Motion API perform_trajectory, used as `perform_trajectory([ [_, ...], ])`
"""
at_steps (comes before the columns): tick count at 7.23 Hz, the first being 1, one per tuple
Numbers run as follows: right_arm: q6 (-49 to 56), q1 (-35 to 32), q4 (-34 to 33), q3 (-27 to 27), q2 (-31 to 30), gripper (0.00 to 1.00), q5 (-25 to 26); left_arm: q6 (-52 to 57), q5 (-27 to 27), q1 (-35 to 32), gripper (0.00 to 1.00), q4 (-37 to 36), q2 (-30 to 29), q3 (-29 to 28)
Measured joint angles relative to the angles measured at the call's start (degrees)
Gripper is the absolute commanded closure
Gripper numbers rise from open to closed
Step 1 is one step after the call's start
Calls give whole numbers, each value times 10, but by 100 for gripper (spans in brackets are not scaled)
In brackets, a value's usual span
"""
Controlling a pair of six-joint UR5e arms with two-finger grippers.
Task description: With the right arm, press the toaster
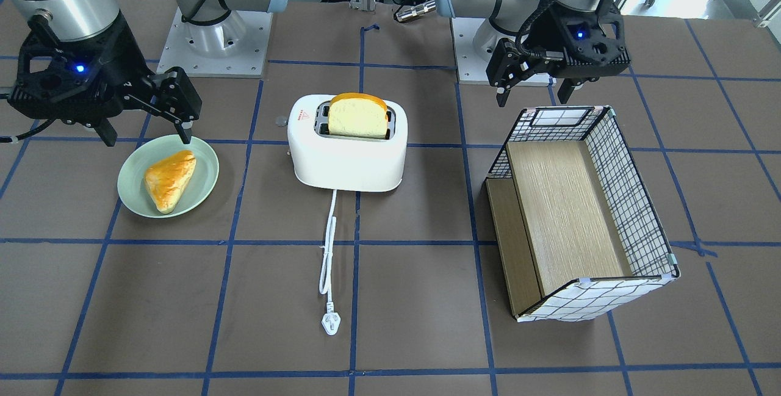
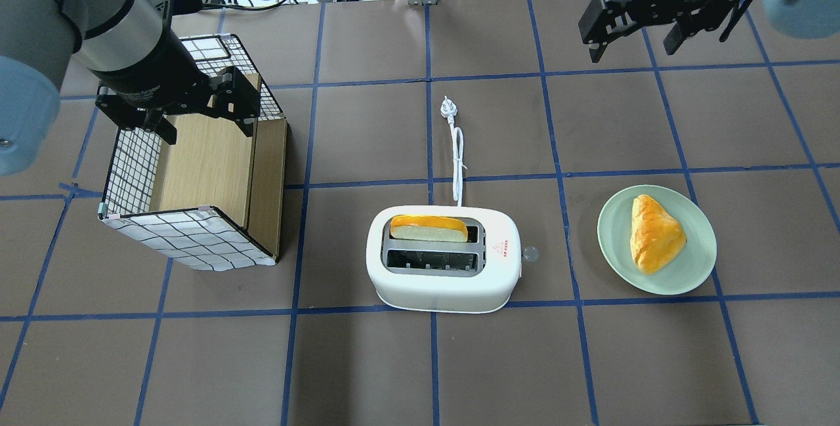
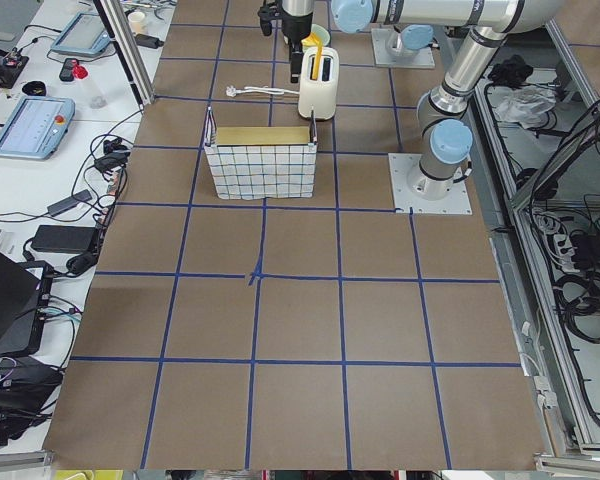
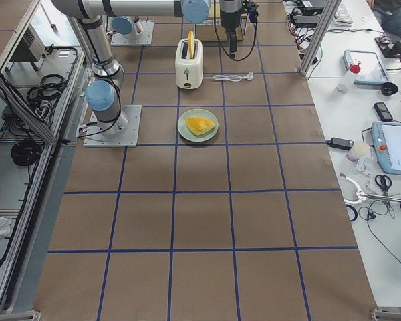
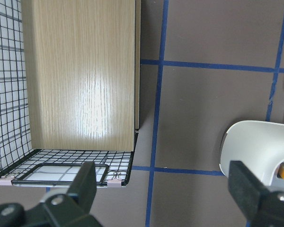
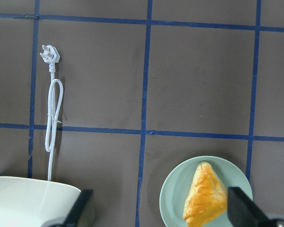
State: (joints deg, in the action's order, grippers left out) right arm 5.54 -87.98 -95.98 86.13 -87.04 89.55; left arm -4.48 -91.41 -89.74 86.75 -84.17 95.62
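Both wide open, nothing held. Left gripper (image 2: 205, 125) hanging over the basket (image 2: 184, 242). Toaster (image 2: 446, 288) smack mid-table, slice (image 2: 428, 228) standing in the far slot, cord (image 2: 457, 157) laid out away from the robot. Plate (image 2: 695, 268) with a pastry (image 2: 653, 234) next. Right gripper (image 2: 633, 48) in the air near the plate, well clear of the toaster.

Glossy white plastic toaster (image 2: 443, 281); wood-grain panelled basket (image 2: 197, 170); matt brown table (image 2: 367, 360).
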Motion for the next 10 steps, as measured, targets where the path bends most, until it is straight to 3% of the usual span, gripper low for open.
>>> perform_trajectory([
  [7,0,-1,1,1,0,0,0,0,0,0,0,0,1,0],
  [10,-1,-1,31,5,-2,0,0,0,0,0,0,0,0,0],
])
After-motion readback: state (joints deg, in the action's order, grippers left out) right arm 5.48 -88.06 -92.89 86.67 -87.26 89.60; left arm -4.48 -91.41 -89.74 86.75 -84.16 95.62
